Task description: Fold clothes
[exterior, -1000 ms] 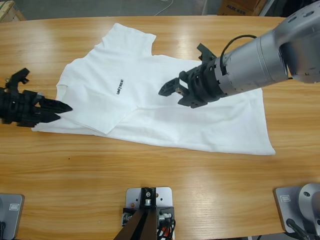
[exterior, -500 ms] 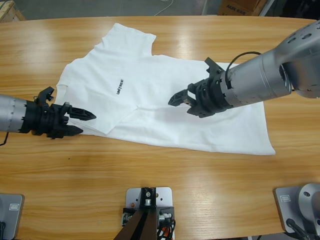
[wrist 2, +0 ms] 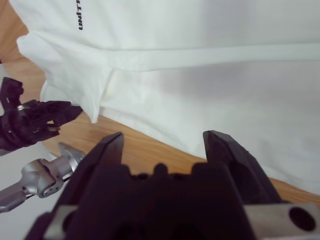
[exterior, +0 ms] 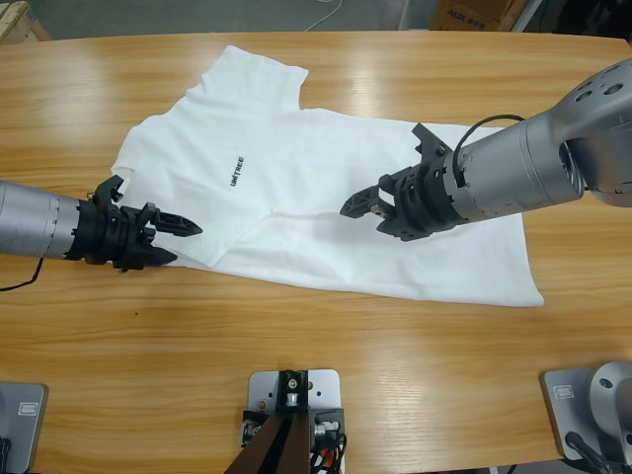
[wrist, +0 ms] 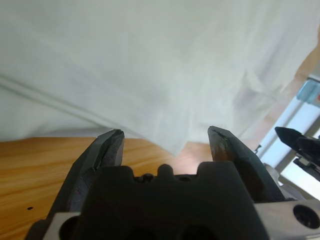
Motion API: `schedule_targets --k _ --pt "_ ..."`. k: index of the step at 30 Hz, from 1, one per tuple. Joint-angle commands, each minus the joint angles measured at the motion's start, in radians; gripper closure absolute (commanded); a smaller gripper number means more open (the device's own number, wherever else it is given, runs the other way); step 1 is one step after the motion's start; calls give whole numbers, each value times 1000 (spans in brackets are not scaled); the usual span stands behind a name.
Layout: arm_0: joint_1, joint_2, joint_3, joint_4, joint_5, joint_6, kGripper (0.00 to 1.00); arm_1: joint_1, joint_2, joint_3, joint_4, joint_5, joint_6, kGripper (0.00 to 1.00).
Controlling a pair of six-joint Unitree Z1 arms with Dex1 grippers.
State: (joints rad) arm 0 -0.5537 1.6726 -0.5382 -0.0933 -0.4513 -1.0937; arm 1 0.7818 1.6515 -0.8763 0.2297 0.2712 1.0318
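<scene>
While the shirt (exterior: 296, 197) lies spread on the table (exterior: 326, 365), chest up, both end effectors are open and hold nothing. Left end effector (exterior: 168, 242) sits at its near folded sleeve corner; right end effector (exterior: 360, 204) hovers mid-body. Thin, limp cotton likely slides and sags, so pinch hems or corners.

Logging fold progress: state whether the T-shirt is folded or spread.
Partly folded: the T-shirt lies flat, its near sleeve doubled over the chest, far sleeve and hem spread.
</scene>
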Motion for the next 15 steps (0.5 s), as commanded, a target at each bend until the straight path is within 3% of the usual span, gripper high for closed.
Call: schedule_targets --k 1,4,6,8,15 --pt "-27 32 27 -14 17 -23 354 11 13 37 -23 -17 13 345" --pt "-27 46 23 -19 30 -24 399 11 11 44 -27 -17 13 346" --pt "-26 50 22 -32 37 -23 603 11 11 48 -27 -17 13 346" --pt "-27 61 23 -54 37 -22 705 11 12 49 -32 -17 13 349" --pt "-26 86 27 -76 36 -17 722 11 10 51 -39 -17 14 349"
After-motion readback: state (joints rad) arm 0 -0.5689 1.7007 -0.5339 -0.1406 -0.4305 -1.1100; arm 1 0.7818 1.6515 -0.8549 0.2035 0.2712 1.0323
